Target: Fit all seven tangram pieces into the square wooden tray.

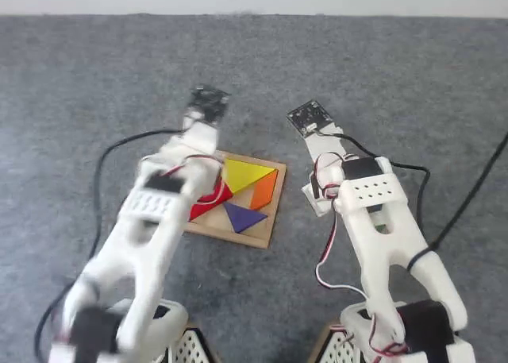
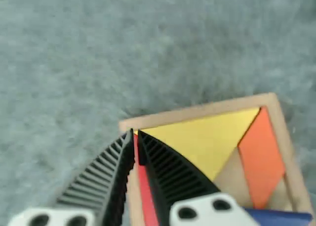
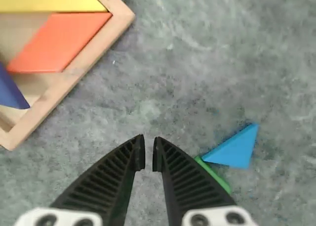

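Placement is partway: left gripper (image 2: 134,133), narrowed, sits over the red piece (image 2: 147,201) in the tray (image 2: 197,109); right gripper (image 3: 148,152), narrowed and empty, should next widen for the blue triangle (image 3: 234,149).

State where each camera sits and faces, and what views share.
High view: fixed overhead, looking down on tray, left arm, right arm.
Left wrist view: on left arm, facing down past shut left pincer at tray corner.
Right wrist view: on right arm, facing down past shut right pincer at blue triangle.
Shared: all three show the orange piece.
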{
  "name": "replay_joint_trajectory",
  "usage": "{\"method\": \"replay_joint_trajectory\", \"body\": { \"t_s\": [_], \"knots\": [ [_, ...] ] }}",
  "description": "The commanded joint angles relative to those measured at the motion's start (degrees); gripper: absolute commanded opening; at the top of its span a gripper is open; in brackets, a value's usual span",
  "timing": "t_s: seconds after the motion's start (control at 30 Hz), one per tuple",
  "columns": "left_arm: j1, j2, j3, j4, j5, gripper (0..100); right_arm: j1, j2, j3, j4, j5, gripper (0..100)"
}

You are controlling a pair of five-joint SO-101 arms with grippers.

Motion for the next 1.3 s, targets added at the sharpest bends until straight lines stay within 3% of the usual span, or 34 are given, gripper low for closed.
{"method": "replay_joint_trajectory", "body": {
  "t_s": [0.0, 0.27, 0.4, 0.6, 0.93, 1.27],
  "knots": [
    [1.3, 7.2, -5.8, 1.1, -3.2, 1, -3.8, -2.9, -1.1, 0.7, -0.5, 4.0],
    [1.5, 6.3, -5.4, 5.4, -3.1, 1, -16.9, -3.5, 5.6, -4.6, -2.5, 4.0],
    [-6.9, 6.2, -9.6, 9.2, 3.3, 1, -21.8, -3.5, 9.5, -11.1, -5.4, 4.0],
    [-18.2, 6.6, -11.6, 9.8, 6.1, 1, -27.4, -3.2, 11.5, -15.4, -5.7, 4.0],
    [-19.8, 6.3, -11.7, 10.1, 7.7, 1, -26.6, -2.9, 13.1, -21.3, -5.9, 4.0],
    [-19.8, 6.3, -11.6, 10.2, 7.6, 1, -17.9, -2.9, 13.1, -27.7, -5.8, 4.0]
  ]
}}
